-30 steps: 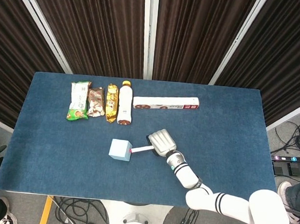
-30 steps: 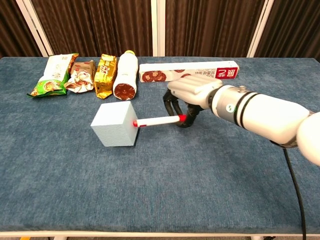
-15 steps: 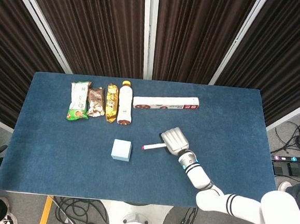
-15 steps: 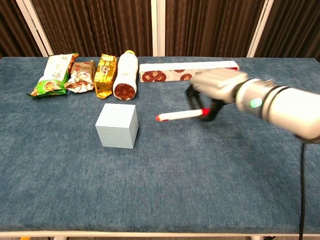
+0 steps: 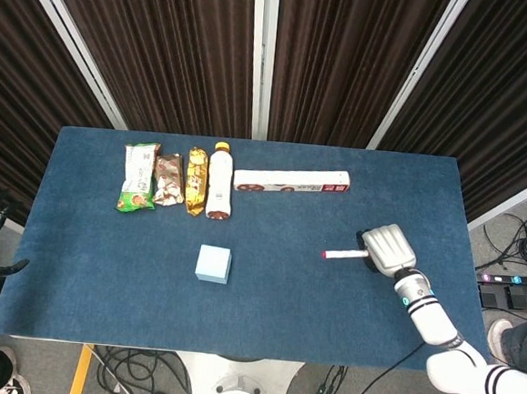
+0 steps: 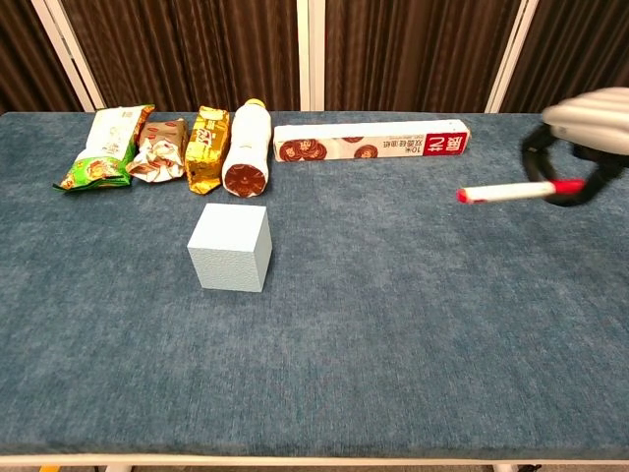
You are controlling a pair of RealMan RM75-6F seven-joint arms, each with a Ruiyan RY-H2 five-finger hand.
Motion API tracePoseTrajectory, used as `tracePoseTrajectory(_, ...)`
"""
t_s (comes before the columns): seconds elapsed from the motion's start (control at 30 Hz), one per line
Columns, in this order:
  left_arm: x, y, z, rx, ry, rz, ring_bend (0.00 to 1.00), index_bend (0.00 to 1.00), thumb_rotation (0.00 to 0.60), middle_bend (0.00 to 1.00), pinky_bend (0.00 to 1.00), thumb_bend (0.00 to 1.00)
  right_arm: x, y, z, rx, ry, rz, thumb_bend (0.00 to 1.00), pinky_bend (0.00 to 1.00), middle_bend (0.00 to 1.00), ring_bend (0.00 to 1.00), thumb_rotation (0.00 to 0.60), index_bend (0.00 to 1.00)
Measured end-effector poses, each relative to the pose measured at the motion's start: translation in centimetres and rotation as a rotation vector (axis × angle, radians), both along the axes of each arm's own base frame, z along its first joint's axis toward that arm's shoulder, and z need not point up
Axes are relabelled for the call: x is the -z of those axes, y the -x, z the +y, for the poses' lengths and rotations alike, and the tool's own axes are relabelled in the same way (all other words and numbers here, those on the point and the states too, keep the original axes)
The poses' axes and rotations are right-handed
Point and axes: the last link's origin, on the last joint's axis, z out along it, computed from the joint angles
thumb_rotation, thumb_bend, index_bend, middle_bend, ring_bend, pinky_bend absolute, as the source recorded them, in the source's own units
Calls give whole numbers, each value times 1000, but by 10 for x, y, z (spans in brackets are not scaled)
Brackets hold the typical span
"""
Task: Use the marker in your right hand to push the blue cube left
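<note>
The right hand point(image 5: 387, 250) grips the marker point(image 5: 343, 254), well apart from the blue cube point(image 5: 212, 264) to its left.

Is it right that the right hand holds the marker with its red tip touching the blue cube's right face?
No. The right hand does hold the marker, but its red tip is well clear of the blue cube, far off to the cube's right. The chest view shows the gap plainly.
</note>
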Motion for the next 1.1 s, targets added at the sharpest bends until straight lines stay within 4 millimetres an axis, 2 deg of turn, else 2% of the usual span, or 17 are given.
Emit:
tracePoseTrajectory(0.2,5,-5,1,6,15,5,14,185,600,107,101,41,-8,29,11,39,-17,11,297,1000,625,982,600,445)
tracePoseTrajectory(0.47,6,-5,-2,4,15,10,14,185,600,107,101,41,-1,44,12,61,-47,37,262,1000,623,982,600,488)
tracePoseTrajectory(0.53,5,-5,-2,1,15,10,14,185,600,107,101,40,2,45,11,66,-53,38,242,1000,619,983,600,463)
tracePoseTrajectory(0.6,5,-4,-1,0,15,11,14,185,600,107,101,40,5,47,11,70,-57,37,203,1000,611,984,600,531)
tracePoseTrajectory(0.67,4,-4,-1,0,13,11,14,185,600,107,101,41,7,49,11,74,-62,37,92,1000,587,983,600,624)
tracePoseTrajectory(0.7,4,-4,-1,1,12,11,14,185,600,107,101,40,7,49,11,76,-66,38,56,1000,575,981,600,615)
tracePoseTrajectory(0.73,4,-4,0,1,11,11,14,185,600,107,101,40,8,50,11,78,-72,40,13,1000,548,973,600,559)
tracePoseTrajectory(0.83,4,-4,0,1,11,10,14,185,600,107,102,41,8,51,11,80,-87,41,0,983,470,887,600,105)
tracePoseTrajectory(0.87,4,-4,0,1,11,10,14,185,600,107,101,40,7,51,11,79,-89,41,0,972,449,822,600,82)
tracePoseTrajectory(0.93,4,-4,0,2,12,10,14,185,600,107,102,41,4,51,10,73,-88,46,0,957,428,695,600,267)
tracePoseTrajectory(0.97,4,-4,0,3,12,9,14,185,600,107,101,41,3,51,9,71,-85,48,0,954,421,662,599,326)
tracePoseTrajectory(1.1,4,-5,0,7,9,8,14,184,600,107,102,41,-4,51,9,70,-82,61,0,949,367,595,565,271)
